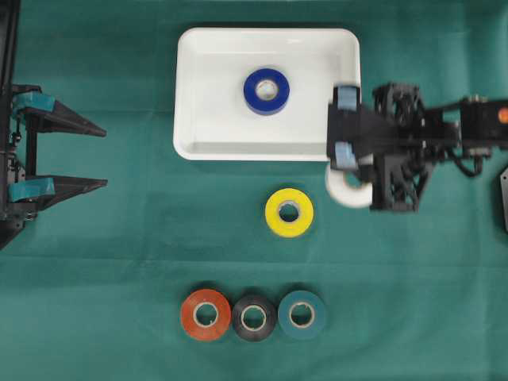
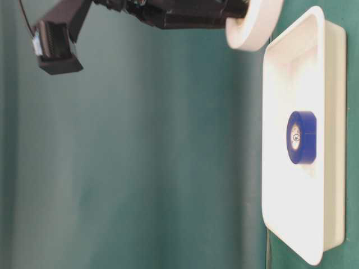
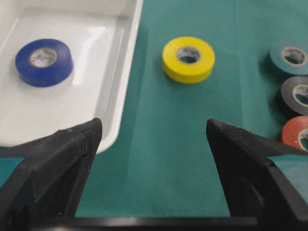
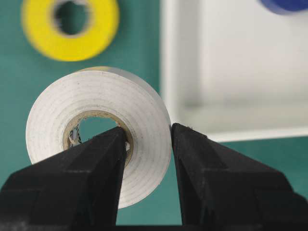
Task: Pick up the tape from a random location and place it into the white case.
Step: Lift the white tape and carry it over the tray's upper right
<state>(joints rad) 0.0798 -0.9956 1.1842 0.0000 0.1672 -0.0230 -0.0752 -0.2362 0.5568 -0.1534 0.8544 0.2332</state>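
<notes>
While green cloth (image 1: 119, 238) covers the table | right tool (image 4: 148, 139) grips white tape (image 4: 96, 110) | left tool (image 3: 154, 134) gapes

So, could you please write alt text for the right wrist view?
The right gripper pinches a white tape roll through its wall, one finger inside the core. Behind, blurred, lie a yellow roll on green cloth and the white case.
</notes>
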